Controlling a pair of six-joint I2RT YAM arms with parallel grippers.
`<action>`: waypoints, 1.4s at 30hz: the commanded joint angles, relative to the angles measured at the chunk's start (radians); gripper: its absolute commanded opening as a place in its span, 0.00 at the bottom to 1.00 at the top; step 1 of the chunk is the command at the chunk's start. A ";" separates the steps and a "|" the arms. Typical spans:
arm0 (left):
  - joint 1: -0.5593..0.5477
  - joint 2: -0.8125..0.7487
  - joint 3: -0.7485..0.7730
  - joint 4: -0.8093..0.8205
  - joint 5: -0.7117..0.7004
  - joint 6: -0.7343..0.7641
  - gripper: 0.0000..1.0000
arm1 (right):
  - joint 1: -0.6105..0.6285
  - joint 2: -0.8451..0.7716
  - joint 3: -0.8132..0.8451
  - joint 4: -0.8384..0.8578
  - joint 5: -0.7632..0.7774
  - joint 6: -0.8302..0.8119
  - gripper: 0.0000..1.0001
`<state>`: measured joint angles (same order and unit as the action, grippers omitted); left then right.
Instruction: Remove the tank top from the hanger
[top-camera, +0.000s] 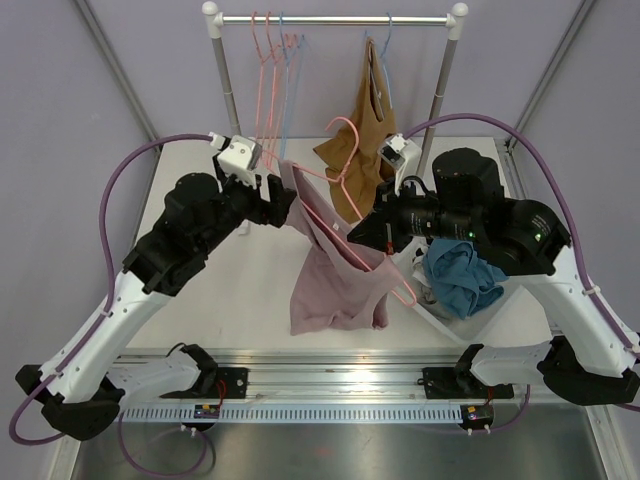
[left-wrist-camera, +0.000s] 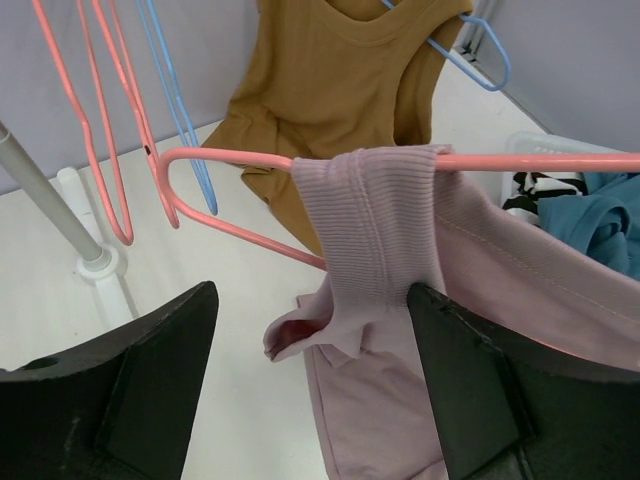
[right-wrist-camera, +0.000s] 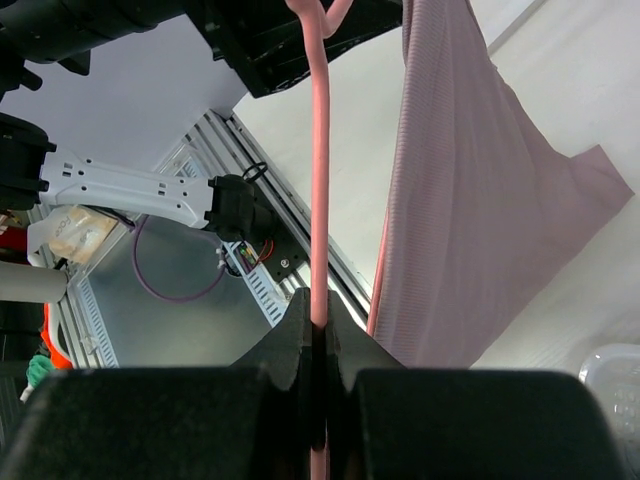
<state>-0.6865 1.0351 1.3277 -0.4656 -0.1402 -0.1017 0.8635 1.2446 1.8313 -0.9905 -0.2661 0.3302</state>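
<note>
My left gripper (left-wrist-camera: 310, 305): fingers apart, just short of the tank top (top-camera: 335, 270) strap.
My right gripper (right-wrist-camera: 318, 312): clamped on the hanger (right-wrist-camera: 319, 150) wire.
Tank top: draped from the hanger, hem near the table (top-camera: 240, 300) front edge.

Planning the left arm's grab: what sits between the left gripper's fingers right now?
Nothing yet; the pink tank top's strap, looped over the pink hanger, hangs just beyond the open left gripper fingers; left wrist view shows it.

A robot lab cell: plain walls (top-camera: 60, 90), aluminium base rail (top-camera: 330, 372), clothes rack (top-camera: 335, 19).
</note>
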 joint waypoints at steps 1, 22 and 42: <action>-0.002 -0.061 -0.002 0.081 0.079 0.000 0.81 | 0.012 0.006 0.025 0.084 0.002 -0.005 0.00; -0.002 -0.021 0.059 0.035 -0.281 -0.038 0.00 | 0.011 -0.017 -0.056 0.078 0.017 -0.052 0.00; 0.329 -0.027 0.079 -0.272 -0.217 -0.205 0.00 | 0.011 -0.287 -0.451 0.372 -0.171 -0.192 0.00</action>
<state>-0.3992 1.0290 1.4006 -0.7456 -0.4259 -0.2886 0.8661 0.9989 1.4055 -0.7109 -0.3889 0.1669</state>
